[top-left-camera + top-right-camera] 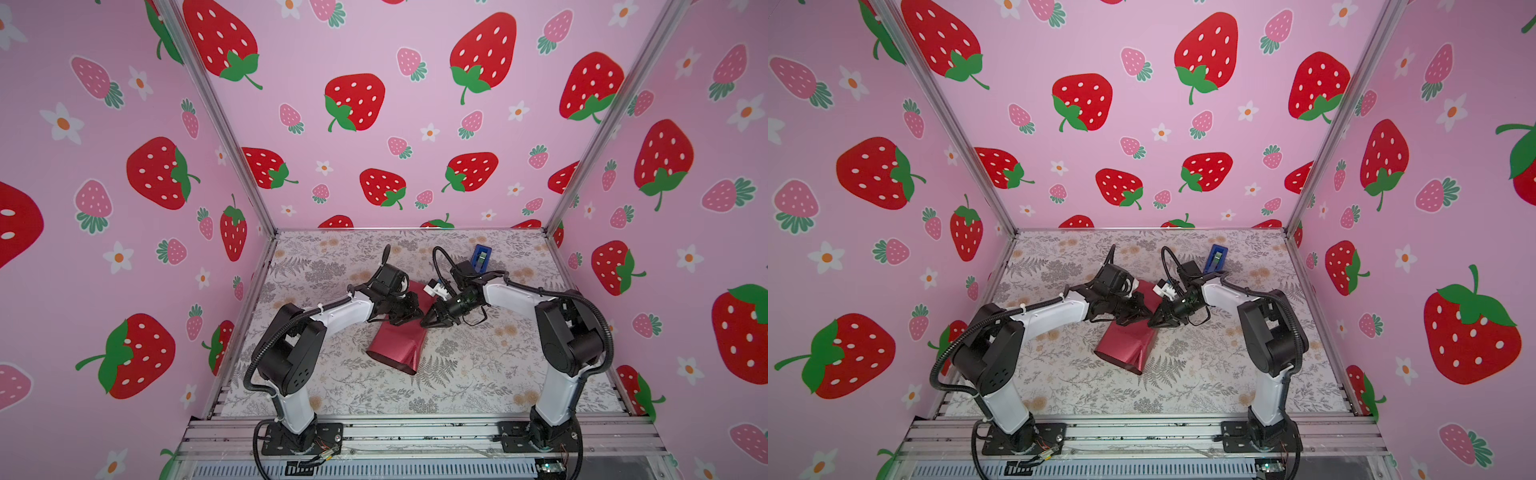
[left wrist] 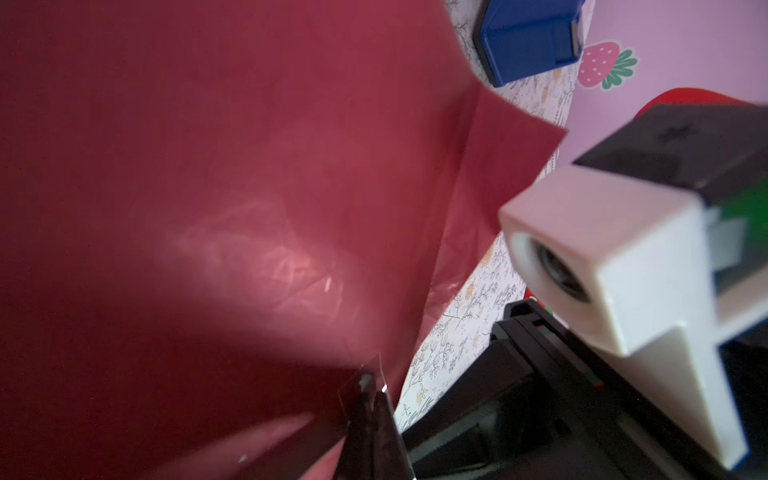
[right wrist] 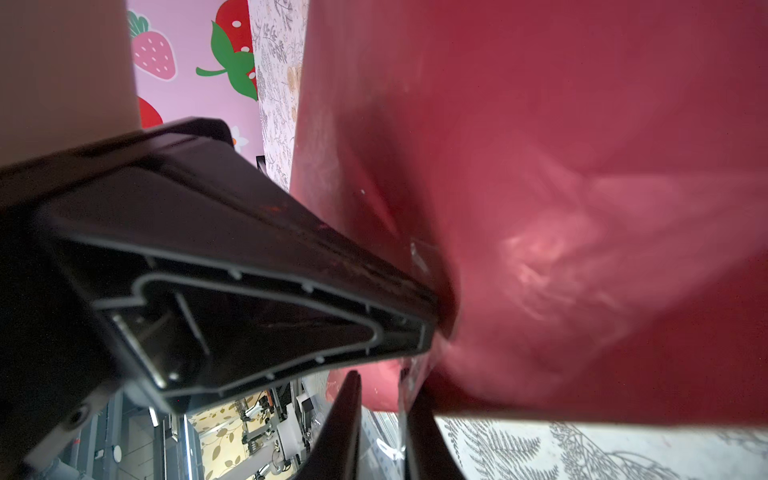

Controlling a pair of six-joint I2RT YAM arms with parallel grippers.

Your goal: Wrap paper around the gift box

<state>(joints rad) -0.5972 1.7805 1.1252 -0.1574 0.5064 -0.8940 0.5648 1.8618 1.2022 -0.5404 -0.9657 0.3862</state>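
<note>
- Showing, in both top views, the paper (image 1: 397, 347) (image 1: 1125, 349) lying mid-tabletop (image 1: 332, 386) as a folded maroon bundle, glossier at its six o'clock end. Not showing the gift box anywhere.
- Reaching over the bundle's twelve o'clock half: left hand (image 1: 409, 313) (image 1: 1140, 316) from nine o'clock, right hand (image 1: 424, 323) (image 1: 1152, 323) from three o'clock, tips almost touching.
- Standing at two o'clock from the bundle, well apart: blue tape dispenser (image 1: 481, 256) (image 1: 1217, 257).
- Pressing, in the left wrist view, the fully closed left hand (image 2: 372, 415) against the paper (image 2: 228, 187), with a clear strip (image 2: 365, 376) at its tips. Not telling whether that strip is pinched.
- Facing, in the same view, the other arm's white camera housing (image 2: 602, 266); dispenser (image 2: 528, 39) beyond.
- Holding, in the right wrist view, the right hand (image 3: 384, 419) slightly parted beside the paper (image 3: 561, 166), gripping nothing, clear strip (image 3: 401, 419) hanging in the gap.
- Denting the paper beside it: left hand (image 3: 415, 316).
</note>
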